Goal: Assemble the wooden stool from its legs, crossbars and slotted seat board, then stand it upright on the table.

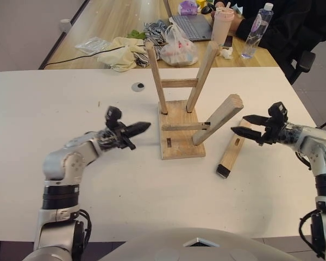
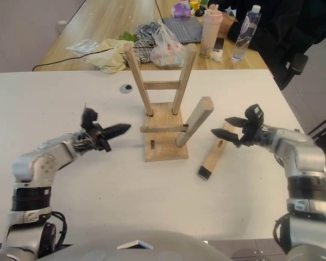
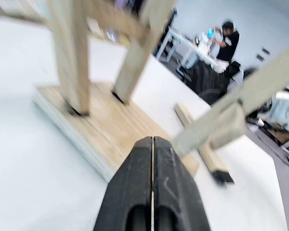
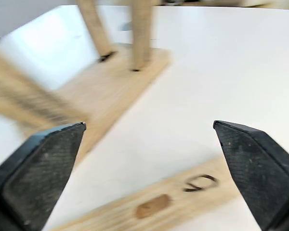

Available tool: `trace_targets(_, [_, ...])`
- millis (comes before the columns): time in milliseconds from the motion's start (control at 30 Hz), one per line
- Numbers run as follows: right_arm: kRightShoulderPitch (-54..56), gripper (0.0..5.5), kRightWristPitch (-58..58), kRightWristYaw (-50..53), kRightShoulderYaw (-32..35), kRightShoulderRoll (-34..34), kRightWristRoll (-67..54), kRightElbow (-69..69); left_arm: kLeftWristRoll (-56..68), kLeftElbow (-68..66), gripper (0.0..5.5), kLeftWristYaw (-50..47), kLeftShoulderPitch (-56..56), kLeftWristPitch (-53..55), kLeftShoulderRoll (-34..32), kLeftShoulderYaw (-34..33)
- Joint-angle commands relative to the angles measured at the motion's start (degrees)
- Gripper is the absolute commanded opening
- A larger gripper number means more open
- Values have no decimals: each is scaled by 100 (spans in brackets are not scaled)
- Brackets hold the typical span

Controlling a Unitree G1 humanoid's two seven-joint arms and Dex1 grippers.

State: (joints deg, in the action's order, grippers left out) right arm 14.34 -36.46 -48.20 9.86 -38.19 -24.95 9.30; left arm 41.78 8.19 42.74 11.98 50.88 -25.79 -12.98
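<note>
Left pincer [image 1: 145, 126] pressed closed, right pincer [image 1: 239, 124] spread wide, flanking the flat, slotted, pale-wood seat board [image 1: 182, 148].

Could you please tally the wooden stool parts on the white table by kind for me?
Legs: 4
Crossbars: 2
Seat board: 1
Total: 7

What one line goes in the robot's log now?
left tool shut; right tool open; seat board flat; two legs upright; third leg leaning; fourth leg lying loose
</note>
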Motion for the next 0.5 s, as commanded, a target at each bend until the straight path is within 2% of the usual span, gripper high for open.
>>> trace_targets(33, [-395,536,-833,2813,1152,1375,78,-884,-50,90,0,-932,-183,-69,31,-787])
trace_targets(100, [-711,536,-1401,3369,974,1842,10,-1727,-151,-118,0,-1434,-200,-278,326,-1010])
trace_targets(200, [-888,536,-1979,3589,199,2074,62,-2509,-291,-429,0,-2023,-69,-610,781,-1032])
trace_targets(300, [-1090,536,-2189,3659,-169,1922,282,-2625,-293,-434,0,-2299,5,-831,1137,-960])
trace_targets(500, [-1458,536,-1851,3743,-139,1461,810,-2512,-280,-209,0,-2414,-184,-1199,1449,-887])
